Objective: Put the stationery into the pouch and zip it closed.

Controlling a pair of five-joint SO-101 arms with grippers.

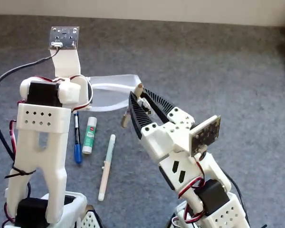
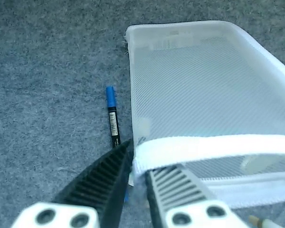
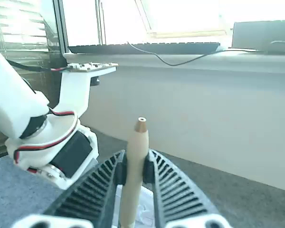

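The left gripper's (image 2: 138, 161) black and white fingers are pinched together on the white zip band of the pouch (image 2: 204, 90), holding one corner of the translucent mesh bag above the grey carpet (image 2: 47, 71). From the high view the pouch (image 1: 115, 88) rim forms an open loop stretching from that gripper toward the other arm.

The right gripper's (image 3: 136, 159) ribbed black fingers clamp a beige pen (image 3: 138, 137) near its middle. The pen stands tilted with its tapered tip up, and in the high view that tip sits just beside the far end of the pouch rim while the lower end of the beige pen (image 1: 125, 118) juts out below the right gripper (image 1: 138, 95).

Three more pieces of stationery lie on the carpet between the two arms, outside the pouch. A marker (image 1: 77, 142) with a blue cap lies closest to the left arm (image 1: 42, 137), partly under it. A glue stick (image 1: 90, 135) with a green label lies just beside the marker, roughly parallel to it. A pale pen (image 1: 107, 166) lies a little farther toward the right arm, apart from the glue stick. From the left wrist, the marker (image 2: 112, 114) lies just beside the pouch's side edge, blue end pointing away from the gripper.

Behind the left arm (image 3: 42, 137), a pale wall (image 3: 218, 118) rises to a sunlit windowsill.
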